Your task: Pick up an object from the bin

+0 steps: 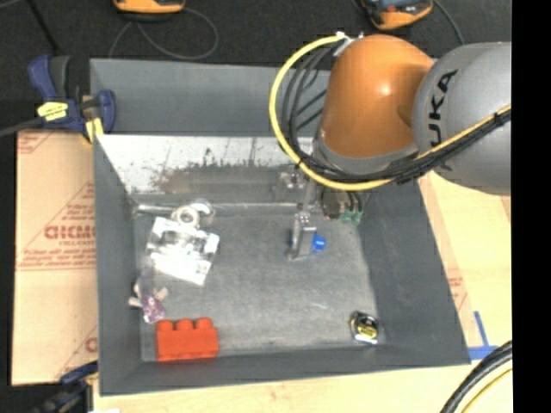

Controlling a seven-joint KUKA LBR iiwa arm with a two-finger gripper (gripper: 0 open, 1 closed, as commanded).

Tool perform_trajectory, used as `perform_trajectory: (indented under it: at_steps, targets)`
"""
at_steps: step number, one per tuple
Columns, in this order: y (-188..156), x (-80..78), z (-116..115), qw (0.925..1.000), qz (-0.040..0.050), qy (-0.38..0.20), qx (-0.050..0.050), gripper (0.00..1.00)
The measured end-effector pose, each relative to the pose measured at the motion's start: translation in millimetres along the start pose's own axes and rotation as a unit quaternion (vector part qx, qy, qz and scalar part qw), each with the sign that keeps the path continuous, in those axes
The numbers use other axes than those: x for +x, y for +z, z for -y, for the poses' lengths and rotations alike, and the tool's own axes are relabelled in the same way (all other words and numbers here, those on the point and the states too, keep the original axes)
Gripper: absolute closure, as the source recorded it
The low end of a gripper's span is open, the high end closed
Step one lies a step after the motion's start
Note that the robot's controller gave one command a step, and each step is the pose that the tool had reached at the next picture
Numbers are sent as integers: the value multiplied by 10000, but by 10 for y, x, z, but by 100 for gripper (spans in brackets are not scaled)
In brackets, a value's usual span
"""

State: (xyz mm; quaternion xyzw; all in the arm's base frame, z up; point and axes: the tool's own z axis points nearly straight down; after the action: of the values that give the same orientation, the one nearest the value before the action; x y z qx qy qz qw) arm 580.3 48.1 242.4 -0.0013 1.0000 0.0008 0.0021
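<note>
The arm [469, 110] is smooth silver-grey and rounded like a thick pipe, with black KUKA lettering [437, 101] along it. A glossy orange dome [379, 93] caps the wrist. A yellow cable [275, 101] loops round the dome, with black cables [301, 101] bundled inside the loop. Below is a small metal-grey gripper [300, 237], with what may be a green fitting [349, 218] by its mount.

Hidden and unclear
Orange wrist cover [379, 93] hides the bin's [116, 256] 1 o'clock corner; the tiny purple thing [153, 305] at 8 o'clock is unidentifiable.
</note>
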Motion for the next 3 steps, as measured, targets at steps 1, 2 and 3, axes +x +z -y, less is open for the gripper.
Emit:
perform_trajectory:
  at_steps: [1, 2, 3]
  targets:
    - [1743, -284, -793, 9712, -27, -2383, 7, 0]
    - [1396, -355, -1903, 9574, 29, -2889, -12, 0]
    - [1419, -356, -1646, 9686, -17, -2488, -7, 0]
